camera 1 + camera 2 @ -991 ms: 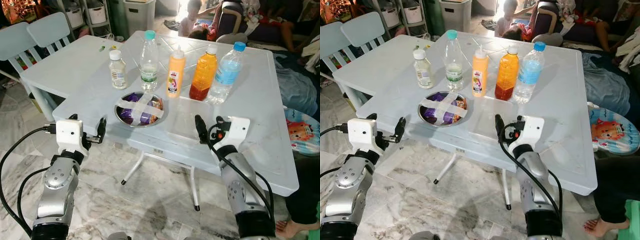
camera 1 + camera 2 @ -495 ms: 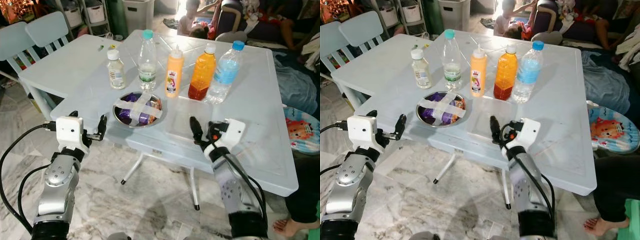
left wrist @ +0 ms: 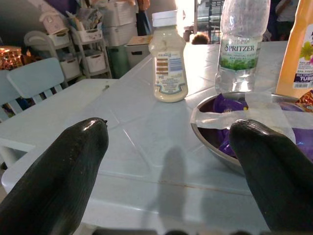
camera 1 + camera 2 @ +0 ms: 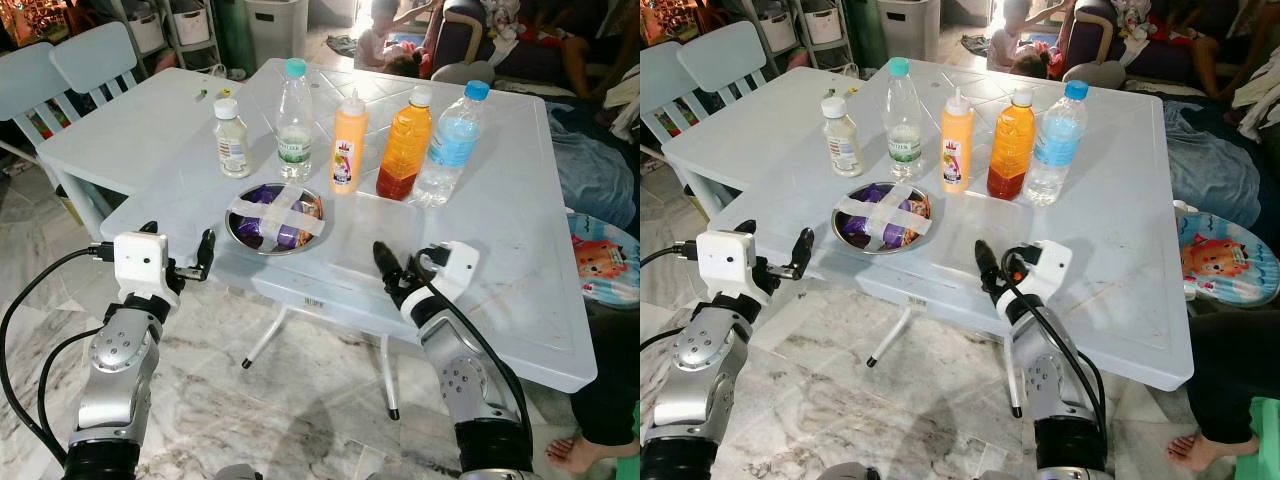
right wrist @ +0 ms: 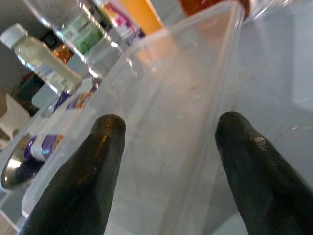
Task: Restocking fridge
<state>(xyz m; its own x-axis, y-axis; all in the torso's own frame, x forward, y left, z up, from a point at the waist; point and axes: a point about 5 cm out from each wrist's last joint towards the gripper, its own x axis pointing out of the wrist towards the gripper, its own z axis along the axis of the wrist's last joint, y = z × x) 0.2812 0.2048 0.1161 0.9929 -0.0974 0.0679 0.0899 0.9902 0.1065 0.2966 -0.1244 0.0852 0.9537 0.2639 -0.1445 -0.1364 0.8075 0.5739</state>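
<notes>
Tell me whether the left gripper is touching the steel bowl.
Apart. In the left eye view the left gripper sits at the table's near edge with bare tabletop between its fingertips and the steel bowl.

Premises: a lived-in home. Evidence: marble-patterned floor point(image 4: 300, 400), pale plastic desk point(image 4: 520, 210) with matching chairs point(image 4: 95, 60), shelving with storage bins point(image 4: 175, 25), people seated on the floor point(image 4: 385, 35) beyond, cartoon-printed mat point(image 4: 605, 265).

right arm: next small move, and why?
Probably ease the right gripper forward and close on the clear container. Its open fingers already straddle the right-hand wall of the container, which sits empty on the table before the bottles.
</notes>
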